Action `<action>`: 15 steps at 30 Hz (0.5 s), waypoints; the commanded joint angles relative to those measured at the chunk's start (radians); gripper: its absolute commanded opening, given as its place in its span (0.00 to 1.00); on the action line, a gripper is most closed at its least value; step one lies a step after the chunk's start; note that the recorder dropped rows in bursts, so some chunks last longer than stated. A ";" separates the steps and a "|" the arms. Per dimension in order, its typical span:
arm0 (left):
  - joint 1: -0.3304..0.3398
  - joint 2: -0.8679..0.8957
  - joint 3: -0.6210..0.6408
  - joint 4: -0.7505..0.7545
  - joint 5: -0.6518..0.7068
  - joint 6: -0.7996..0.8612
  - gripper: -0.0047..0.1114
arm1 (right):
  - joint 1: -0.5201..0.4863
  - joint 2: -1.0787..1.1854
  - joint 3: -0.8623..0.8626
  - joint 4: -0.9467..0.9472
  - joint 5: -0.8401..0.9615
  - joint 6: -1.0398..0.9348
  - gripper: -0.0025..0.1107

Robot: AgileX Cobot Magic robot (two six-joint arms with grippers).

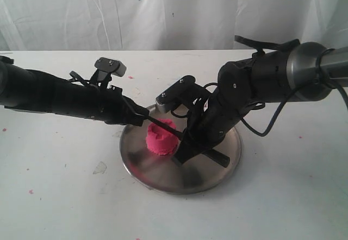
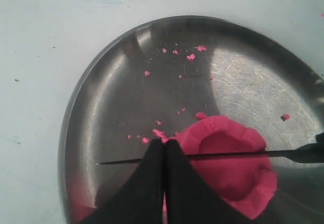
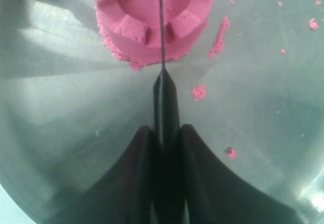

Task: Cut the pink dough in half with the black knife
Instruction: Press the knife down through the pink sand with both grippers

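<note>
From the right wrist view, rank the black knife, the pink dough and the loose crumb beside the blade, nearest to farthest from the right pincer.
1. black knife: gripped in the right pincer itself.
2. loose crumb: on the steel plate, beside the blade.
3. pink dough: farthest, under the blade's far end.

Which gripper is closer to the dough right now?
Left. The left gripper is shut right at the edge of the dough. The right gripper holds the knife by its handle, set back, with bare plate between.
</note>
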State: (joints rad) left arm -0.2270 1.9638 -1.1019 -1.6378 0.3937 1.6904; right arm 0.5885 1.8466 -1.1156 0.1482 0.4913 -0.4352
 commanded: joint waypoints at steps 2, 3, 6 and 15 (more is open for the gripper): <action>-0.007 0.000 -0.005 -0.026 0.003 0.015 0.04 | 0.001 -0.001 -0.005 -0.008 -0.009 -0.006 0.02; -0.007 0.000 -0.005 -0.026 0.003 0.015 0.04 | 0.001 -0.001 -0.005 -0.008 -0.009 -0.006 0.02; -0.007 0.000 -0.005 -0.029 0.000 0.018 0.04 | 0.001 -0.001 -0.005 -0.008 -0.005 -0.006 0.02; -0.007 0.044 -0.005 -0.029 0.004 0.018 0.04 | 0.001 -0.001 -0.005 -0.008 -0.001 -0.006 0.02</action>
State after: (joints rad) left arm -0.2291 1.9840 -1.1057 -1.6593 0.3951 1.7046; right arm 0.5885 1.8466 -1.1174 0.1482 0.4950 -0.4352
